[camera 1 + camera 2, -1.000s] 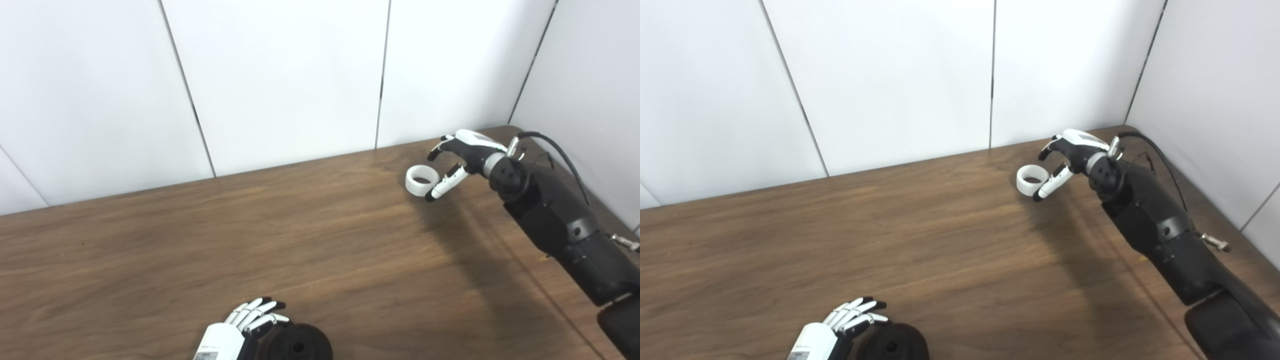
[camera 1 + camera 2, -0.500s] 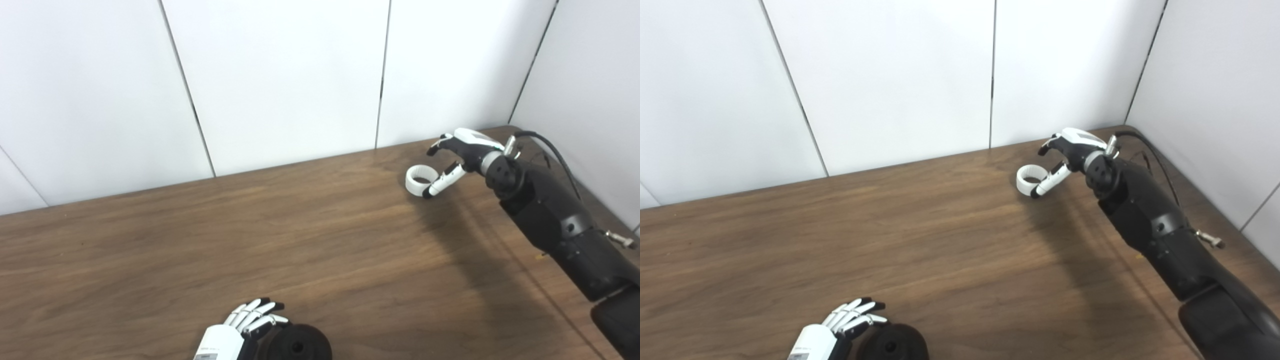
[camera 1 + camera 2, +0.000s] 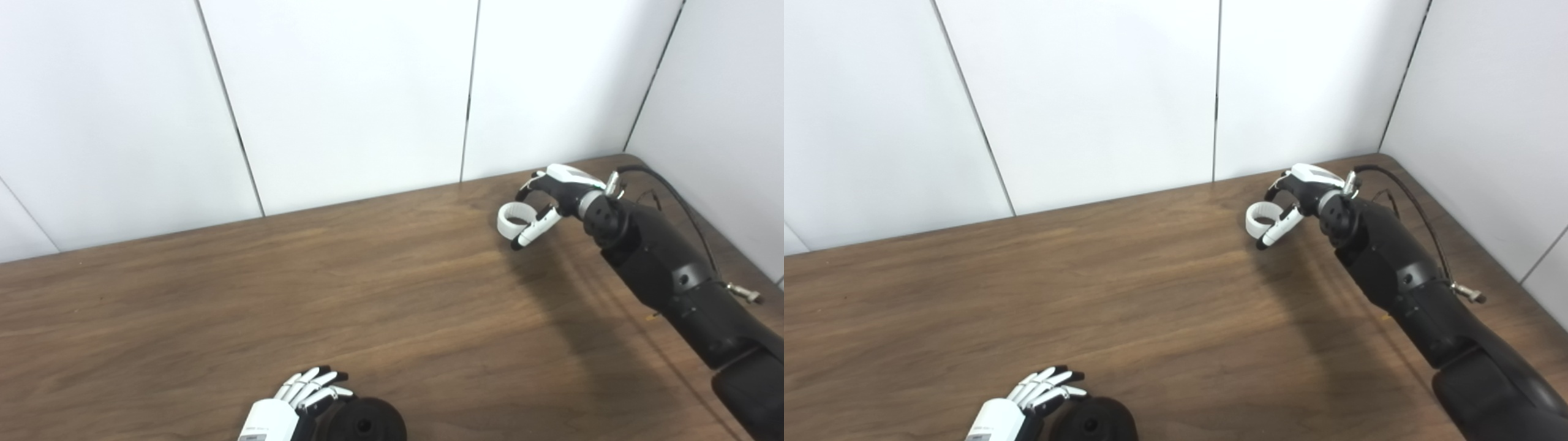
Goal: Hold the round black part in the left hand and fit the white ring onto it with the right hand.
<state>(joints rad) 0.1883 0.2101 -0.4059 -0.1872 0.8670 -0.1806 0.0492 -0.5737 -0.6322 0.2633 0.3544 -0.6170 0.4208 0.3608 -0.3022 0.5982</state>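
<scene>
The small white plastic ring (image 3: 513,220) lies flat, hole upward, near the far right corner of the dark wooden table (image 3: 367,294). The right hand (image 3: 548,199) curls around it, thumb in front and fingers behind, not visibly clamped yet. The round black part (image 3: 364,422) sits at the near edge, the left hand (image 3: 294,407) cupped against it, well apart from the ring.
</scene>
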